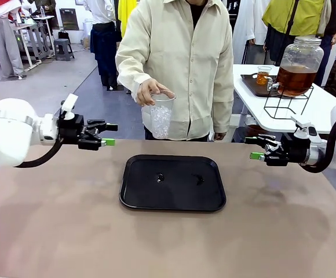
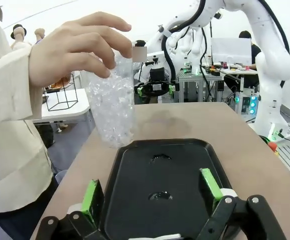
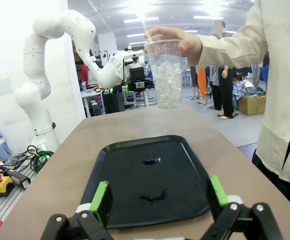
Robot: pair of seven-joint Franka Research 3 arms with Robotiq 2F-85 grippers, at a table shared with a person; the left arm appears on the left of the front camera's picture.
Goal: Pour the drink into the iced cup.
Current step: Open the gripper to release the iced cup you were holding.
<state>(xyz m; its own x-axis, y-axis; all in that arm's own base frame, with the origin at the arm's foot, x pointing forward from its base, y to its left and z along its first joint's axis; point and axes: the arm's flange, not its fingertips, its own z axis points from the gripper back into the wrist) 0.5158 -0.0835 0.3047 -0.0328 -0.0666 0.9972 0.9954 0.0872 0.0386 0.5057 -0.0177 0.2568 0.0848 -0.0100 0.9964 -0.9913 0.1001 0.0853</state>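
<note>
A black tray (image 1: pixel 172 183) lies flat on the brown table (image 1: pixel 52 231), and everything else is placed from it. The tray's surface carries only two small wet spots, and bare tabletop surrounds all four of its rims. The left gripper (image 1: pixel 106 134) hovers off the tray's left edge, jaws spread wide with nothing between them; the right gripper (image 1: pixel 255 148) hovers off the right edge, likewise wide apart and empty. Both hang clear above the table, well apart from the tray rims. Beyond the tray's far edge a person's hand (image 1: pixel 150 91) holds a clear plastic cup of ice (image 1: pixel 160 116) from the top, in the air, touching nothing else. The drink (image 1: pixel 296 79), amber in a lidded glass dispenser jar (image 1: pixel 299 65), stands on a wire stand on a white side table (image 1: pixel 324 110), far behind the tray's right corner
</note>
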